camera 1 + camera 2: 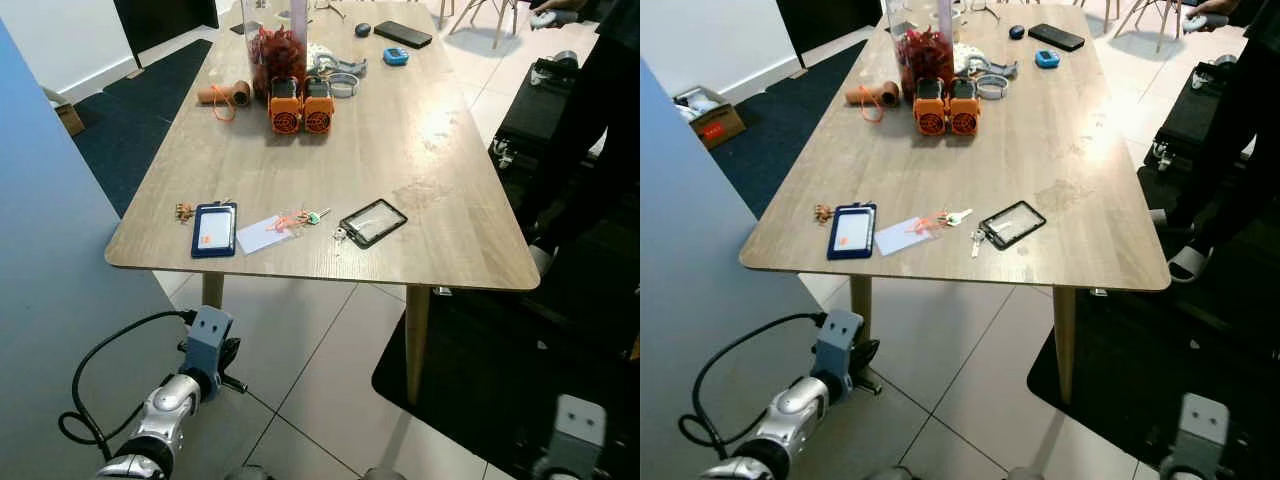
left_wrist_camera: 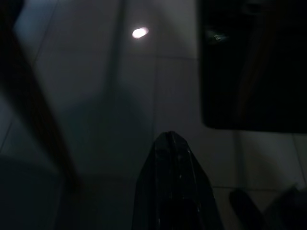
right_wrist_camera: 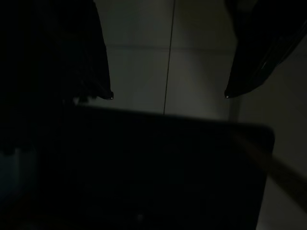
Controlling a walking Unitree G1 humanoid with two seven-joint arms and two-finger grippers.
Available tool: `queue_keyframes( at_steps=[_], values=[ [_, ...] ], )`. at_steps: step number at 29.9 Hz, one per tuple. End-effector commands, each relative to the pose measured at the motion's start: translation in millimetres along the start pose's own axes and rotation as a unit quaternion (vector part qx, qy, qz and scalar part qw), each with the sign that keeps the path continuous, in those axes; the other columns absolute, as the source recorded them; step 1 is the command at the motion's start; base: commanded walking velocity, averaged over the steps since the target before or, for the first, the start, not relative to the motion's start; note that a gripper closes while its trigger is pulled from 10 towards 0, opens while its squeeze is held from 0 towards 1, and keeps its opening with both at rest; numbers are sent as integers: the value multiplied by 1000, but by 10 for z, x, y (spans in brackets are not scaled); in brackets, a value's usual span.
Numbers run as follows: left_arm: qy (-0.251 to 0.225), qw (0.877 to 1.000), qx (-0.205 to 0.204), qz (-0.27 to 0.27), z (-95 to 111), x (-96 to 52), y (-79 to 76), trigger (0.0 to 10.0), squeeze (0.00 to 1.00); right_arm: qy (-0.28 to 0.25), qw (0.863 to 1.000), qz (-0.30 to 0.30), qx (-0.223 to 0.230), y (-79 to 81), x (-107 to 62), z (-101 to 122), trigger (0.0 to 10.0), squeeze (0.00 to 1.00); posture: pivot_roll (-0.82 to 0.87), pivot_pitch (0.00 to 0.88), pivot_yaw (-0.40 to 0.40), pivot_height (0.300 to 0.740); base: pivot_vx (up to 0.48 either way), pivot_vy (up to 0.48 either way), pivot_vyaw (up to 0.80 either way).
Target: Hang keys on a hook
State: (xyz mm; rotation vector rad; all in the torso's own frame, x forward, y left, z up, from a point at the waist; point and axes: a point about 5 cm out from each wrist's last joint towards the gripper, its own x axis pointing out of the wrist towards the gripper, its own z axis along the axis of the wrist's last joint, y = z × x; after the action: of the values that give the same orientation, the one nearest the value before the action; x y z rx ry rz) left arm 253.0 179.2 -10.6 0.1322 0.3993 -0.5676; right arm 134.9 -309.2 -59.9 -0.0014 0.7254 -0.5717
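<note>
A bunch of keys (image 1: 303,217) with an orange cord and a green tag lies near the front edge of the wooden table (image 1: 430,150). A second small set of keys (image 1: 978,238) rests against a black-framed clear card holder (image 1: 373,221). My left arm (image 1: 175,395) hangs below the table's front left corner. In the dark left wrist view, my left gripper (image 2: 170,140) is shut, its fingers together over floor tiles. My right arm (image 1: 577,428) hangs low on the right. My right gripper (image 3: 168,96) is open above a dark mat, with nothing between the fingers.
A blue card holder (image 1: 214,229) and a white card (image 1: 262,234) lie beside the keys. Two orange devices (image 1: 300,107), a jar, a cord roll and a phone (image 1: 403,34) sit farther back. A person in dark clothes (image 1: 600,110) stands at the right. A blue-grey wall (image 1: 50,260) runs along the left.
</note>
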Motion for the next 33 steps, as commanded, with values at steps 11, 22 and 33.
queue_keyframes(
  at_steps=[11, 22, 33],
  values=[
    [-85, 966, 61, -238, 475, -307, 73, 10000, 0, 45, 994, 91, -37, 479, -109, -248, 10000, 0, 29, 72, 14, 740, 0, 0, 0],
    [-276, 947, 38, -157, 1964, 169, -93, 10000, 0, 29, 990, 128, -56, 671, -46, -66, 10000, 0, 42, 81, -3, 740, 0, 0, 0],
    [-204, 974, 84, 46, 2252, 653, -92, 10000, 0, 24, 989, 133, -58, 737, -27, -3, 10000, 0, 28, 87, 16, 740, 0, 0, 0]
  ],
)
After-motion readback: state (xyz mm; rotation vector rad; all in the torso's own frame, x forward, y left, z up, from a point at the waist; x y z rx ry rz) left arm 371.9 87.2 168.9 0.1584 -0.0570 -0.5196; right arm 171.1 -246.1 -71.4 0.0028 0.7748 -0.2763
